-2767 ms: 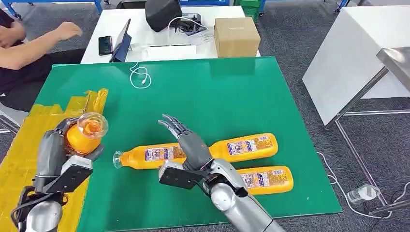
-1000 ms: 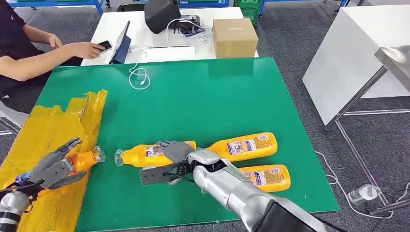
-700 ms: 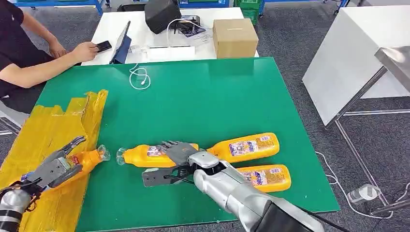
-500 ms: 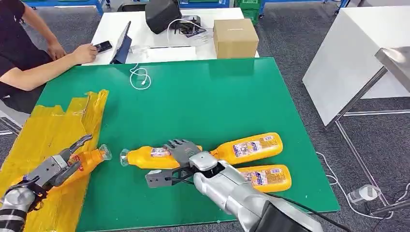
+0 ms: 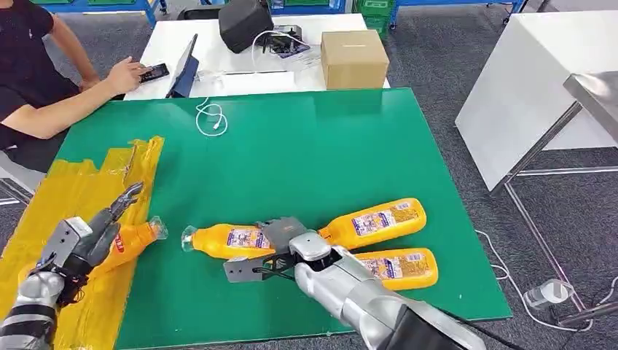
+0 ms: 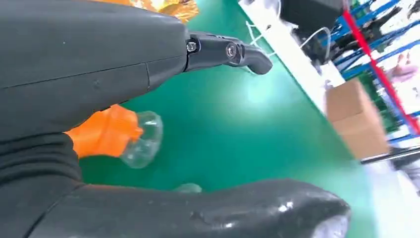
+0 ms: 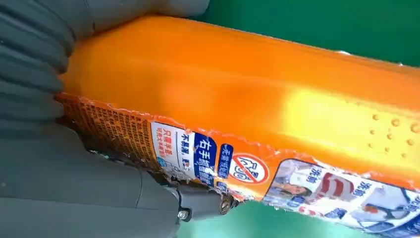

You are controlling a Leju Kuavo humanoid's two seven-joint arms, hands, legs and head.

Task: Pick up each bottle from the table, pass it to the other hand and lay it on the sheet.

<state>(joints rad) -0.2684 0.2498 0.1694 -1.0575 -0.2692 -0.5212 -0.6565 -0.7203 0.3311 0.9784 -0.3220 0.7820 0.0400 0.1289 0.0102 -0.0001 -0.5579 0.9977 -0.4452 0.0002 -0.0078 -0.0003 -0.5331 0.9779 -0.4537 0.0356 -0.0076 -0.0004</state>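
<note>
R hand (image 5: 280, 237) grips bottle (image 5: 226, 239); L hand (image 5: 91, 237) open.

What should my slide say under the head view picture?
Right robot hand grasps an orange bottle on the green table.

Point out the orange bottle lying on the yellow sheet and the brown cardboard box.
Orange bottle on the yellow sheet (image 5: 135, 237), head view, its neck end.
Brown cardboard box (image 5: 354, 58), head view, its top face.
</note>
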